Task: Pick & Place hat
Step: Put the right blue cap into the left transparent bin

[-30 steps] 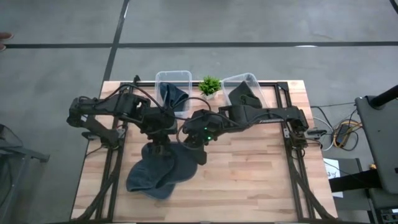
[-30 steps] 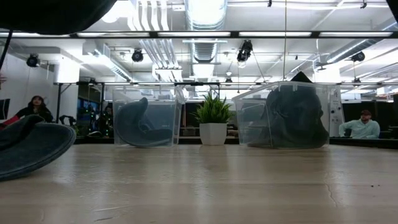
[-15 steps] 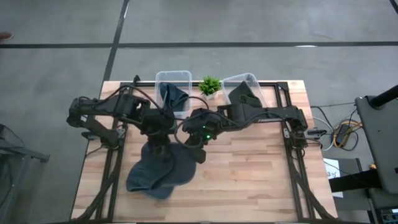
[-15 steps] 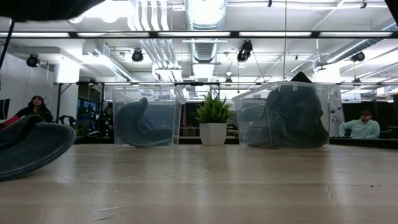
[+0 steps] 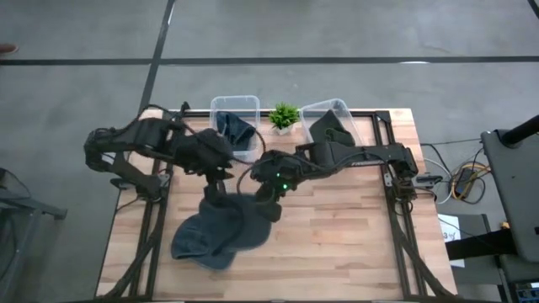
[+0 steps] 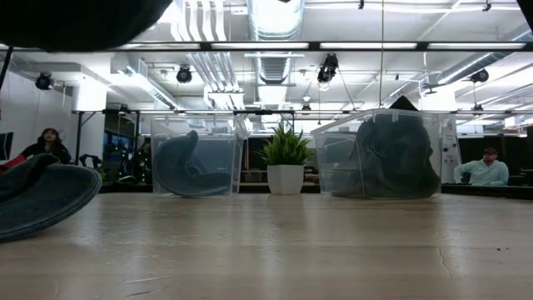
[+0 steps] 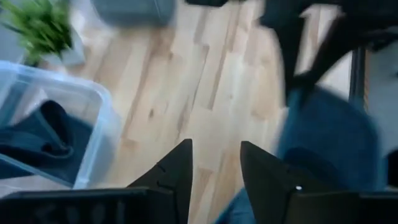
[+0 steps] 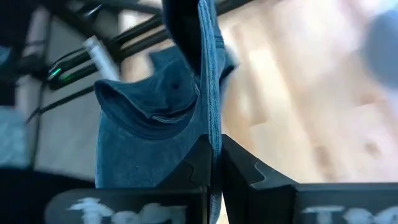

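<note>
A blue-grey hat (image 5: 219,234) lies crumpled on the wooden table's near left part; the low view shows it at the left (image 6: 42,196), resting on its underside. My right gripper (image 5: 271,208) is shut on the edge of a second hat, held in the air above it. My left gripper (image 5: 217,187) hangs open just beyond the hat's far edge; in its wrist view the fingers (image 7: 214,168) stand over bare wood, with the hat (image 7: 329,143) off to one side. My right gripper pinches an upturned edge of the second hat (image 8: 211,130) between its two fingers. It comes slanting down from the table's right side. The pinched cloth stands up from the fingers as a thin fold, while the rest of that hat (image 8: 149,124) spreads out beyond them in the air.
Two clear bins stand at the far edge, each with a dark hat inside: the left one (image 5: 234,126) and the right one (image 5: 330,122). A small potted plant (image 5: 284,116) sits between them. Bare wood stretches over the near right of the table (image 5: 354,244).
My left gripper has opened, let go of the hat and drawn back up toward the table's far left. My right gripper has shut on the hat's right edge. The hat has stayed up in the air, above another hat on the table.
</note>
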Robot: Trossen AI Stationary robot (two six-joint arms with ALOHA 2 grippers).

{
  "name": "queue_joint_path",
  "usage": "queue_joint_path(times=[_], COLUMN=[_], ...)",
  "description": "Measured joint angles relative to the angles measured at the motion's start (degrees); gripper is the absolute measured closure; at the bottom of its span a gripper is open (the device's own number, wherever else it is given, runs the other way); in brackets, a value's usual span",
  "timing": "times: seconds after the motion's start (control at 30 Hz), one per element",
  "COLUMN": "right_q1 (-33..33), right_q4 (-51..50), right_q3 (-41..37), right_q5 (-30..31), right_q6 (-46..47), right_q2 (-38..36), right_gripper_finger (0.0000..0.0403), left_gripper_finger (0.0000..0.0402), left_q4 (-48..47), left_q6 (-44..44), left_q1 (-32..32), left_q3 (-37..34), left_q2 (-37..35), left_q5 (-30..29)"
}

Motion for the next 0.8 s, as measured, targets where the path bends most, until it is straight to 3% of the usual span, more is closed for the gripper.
queue_joint_path(times=[0.47,0.8], right_q1=[-5.44,-6.82], right_q4=[-1.19,2.16], right_q3=[0.13,0.13], right_q5=[15.07,26.51], right_q6=[-0.93,-4.05], right_q2=[-5.94,-12.94], right_gripper_finger=[0.0394,0.0394], left_gripper_finger=[0.0273,0.0273], left_q4=[0.28,3.60], left_q6=[-3.70,-5.08], left_q1=[0.02,0.02], left_q3=[12.52,13.80], left_q2=[-7.11,-11.25], left_q5=[-13.60,-16.20])
